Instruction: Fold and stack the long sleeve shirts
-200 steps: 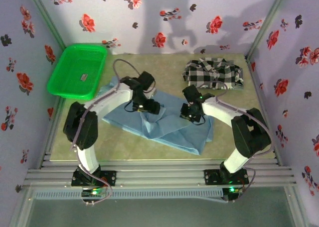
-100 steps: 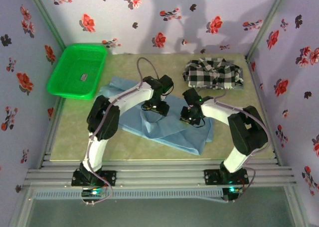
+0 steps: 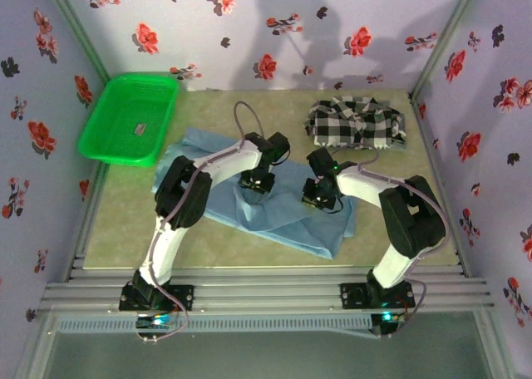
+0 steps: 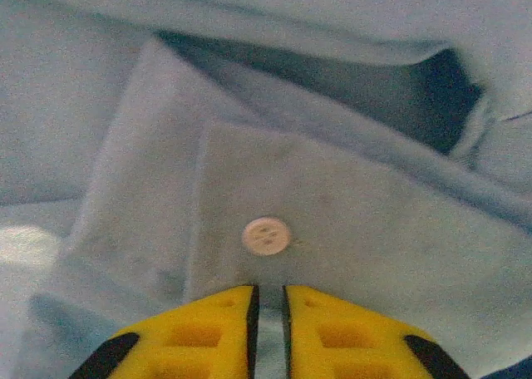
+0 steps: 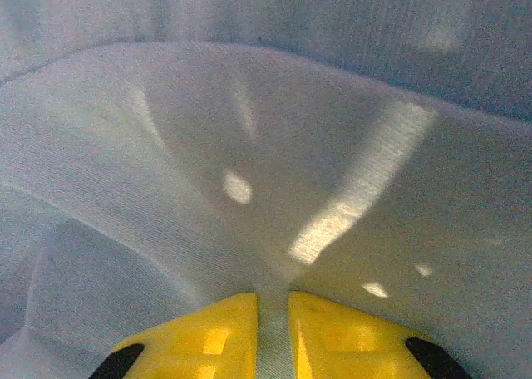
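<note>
The light blue shirt (image 3: 274, 217) lies spread across the middle of the table. My left gripper (image 3: 256, 182) sits low on it, shut on a cuff of blue cloth (image 4: 349, 221) with a white button (image 4: 266, 236) just beyond the yellow fingers (image 4: 208, 333). My right gripper (image 3: 320, 198) is close beside it to the right, its yellow fingers (image 5: 349, 333) shut on a fold of the blue shirt (image 5: 274, 179) that rises between them. The black-and-white checked shirt (image 3: 356, 121) lies crumpled at the back right, apart from both grippers.
A green plastic basket (image 3: 129, 117) stands at the back left, beside the wall. Flowered walls close the table on three sides. Bare green tabletop (image 3: 125, 221) shows to the left of the blue shirt and along the front edge.
My left gripper has come down onto the middle of the blue shirt, ending near the right gripper. The blue cloth has bunched there. The right gripper has barely moved.
</note>
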Action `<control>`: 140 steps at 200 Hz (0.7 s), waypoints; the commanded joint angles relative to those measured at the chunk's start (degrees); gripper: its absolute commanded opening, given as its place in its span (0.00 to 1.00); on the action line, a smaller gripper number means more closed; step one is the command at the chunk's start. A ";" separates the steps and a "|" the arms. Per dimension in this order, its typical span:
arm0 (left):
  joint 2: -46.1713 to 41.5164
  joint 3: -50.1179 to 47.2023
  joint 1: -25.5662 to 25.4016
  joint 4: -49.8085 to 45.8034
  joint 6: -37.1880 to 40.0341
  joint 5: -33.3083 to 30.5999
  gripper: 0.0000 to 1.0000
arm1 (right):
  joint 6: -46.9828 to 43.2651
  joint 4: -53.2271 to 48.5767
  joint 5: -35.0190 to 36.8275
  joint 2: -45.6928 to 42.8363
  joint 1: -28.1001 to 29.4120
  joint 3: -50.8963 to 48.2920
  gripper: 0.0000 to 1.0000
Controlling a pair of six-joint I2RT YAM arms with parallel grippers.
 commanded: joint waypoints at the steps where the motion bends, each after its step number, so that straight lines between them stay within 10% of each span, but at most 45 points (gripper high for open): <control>1: -8.78 -2.62 2.04 0.63 -3.58 -3.80 0.05 | 2.59 -0.76 2.67 2.52 -0.63 -0.79 0.19; 61: -23.45 -18.49 4.74 8.23 -12.19 -2.00 0.00 | 5.39 0.58 4.78 4.04 -1.68 -0.27 0.20; 98: -21.42 -19.22 7.87 10.77 -10.59 4.74 0.50 | 4.46 0.64 4.18 5.49 -1.76 0.53 0.20; 140: -13.47 -12.90 10.27 10.71 -7.41 7.11 0.57 | 3.23 0.12 3.83 5.52 -1.78 0.32 0.20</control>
